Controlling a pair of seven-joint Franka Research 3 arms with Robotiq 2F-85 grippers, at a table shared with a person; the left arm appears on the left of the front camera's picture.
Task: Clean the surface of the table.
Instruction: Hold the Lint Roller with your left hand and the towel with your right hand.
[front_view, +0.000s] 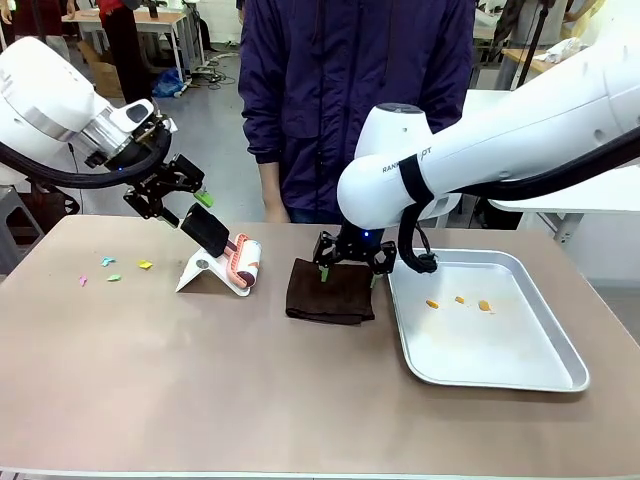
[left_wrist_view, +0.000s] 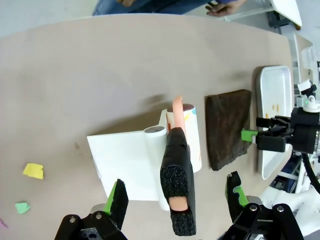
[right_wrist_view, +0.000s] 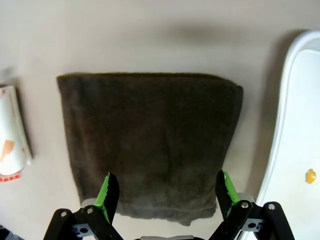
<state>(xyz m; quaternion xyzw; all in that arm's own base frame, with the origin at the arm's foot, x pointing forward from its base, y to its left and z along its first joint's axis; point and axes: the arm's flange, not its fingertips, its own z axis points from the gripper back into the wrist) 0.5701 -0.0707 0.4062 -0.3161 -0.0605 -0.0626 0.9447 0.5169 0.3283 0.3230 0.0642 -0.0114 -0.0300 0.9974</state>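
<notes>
The brownish table (front_view: 200, 390) carries a lint roller (front_view: 243, 262) leaning in a white stand (front_view: 205, 272), its black handle (front_view: 206, 229) pointing up and left. My left gripper (front_view: 180, 205) hangs open just over that handle. In the left wrist view the handle (left_wrist_view: 177, 185) lies between the open fingers of the left gripper (left_wrist_view: 176, 200) without touching them. A folded dark brown cloth (front_view: 330, 292) lies mid-table. My right gripper (front_view: 349, 272) is open right over it. In the right wrist view the right gripper (right_wrist_view: 166, 195) straddles the cloth (right_wrist_view: 150, 145).
A metal tray (front_view: 560, 375) with three orange crumbs (front_view: 459, 300) sits at the right, close beside the cloth. Small coloured paper scraps (front_view: 112, 268) lie on the left of the table. A person in a dark jacket (front_view: 350, 90) stands at the far side.
</notes>
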